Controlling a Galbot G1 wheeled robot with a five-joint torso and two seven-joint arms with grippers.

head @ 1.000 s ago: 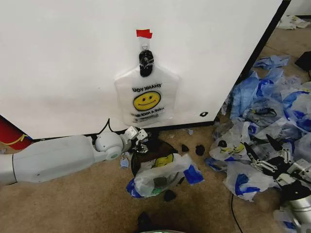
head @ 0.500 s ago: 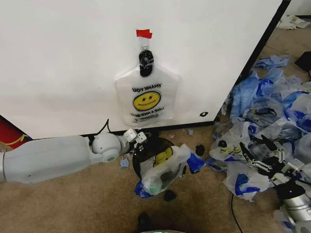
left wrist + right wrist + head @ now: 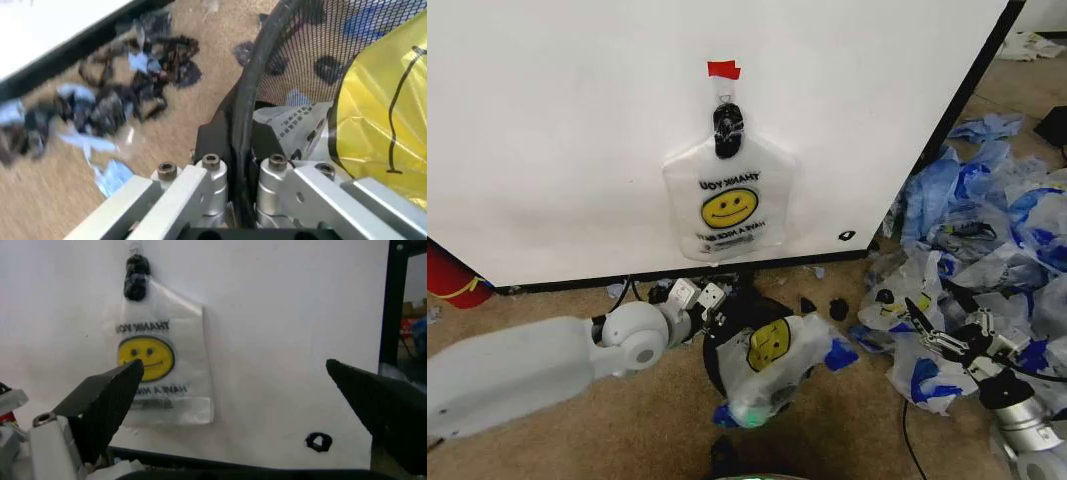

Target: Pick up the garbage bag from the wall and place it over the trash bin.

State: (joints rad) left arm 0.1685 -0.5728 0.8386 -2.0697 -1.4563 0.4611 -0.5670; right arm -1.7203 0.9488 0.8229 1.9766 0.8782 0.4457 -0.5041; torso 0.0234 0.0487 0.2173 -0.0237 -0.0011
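The trash bin, a round black wire-mesh basket, stands on the tan carpet just below the white wall panel, its open rim facing up. The left gripper is clamped on that rim: in the left wrist view the thin black hoop runs straight down between the two metal fingers, which are pressed in on either side of it. The left arm reaches in low from the left with its round white wrist joint just above the carpet. A garbage bag of thin, crinkled translucent plastic with a yellow smiley face and blue handles is draped over the bin's near side; it seems only partly over the mouth, though the folds make this hard to judge. A second, matching bag hangs flat on the wall from a black hook under a strip of red tape. On the right, the right gripper hovers with its black fingers spread wide and holding nothing, above a heap of blue-streaked white bags that crowds the floor there; open carpet lies in front of the bin. A red cylinder stands at the far left edge.
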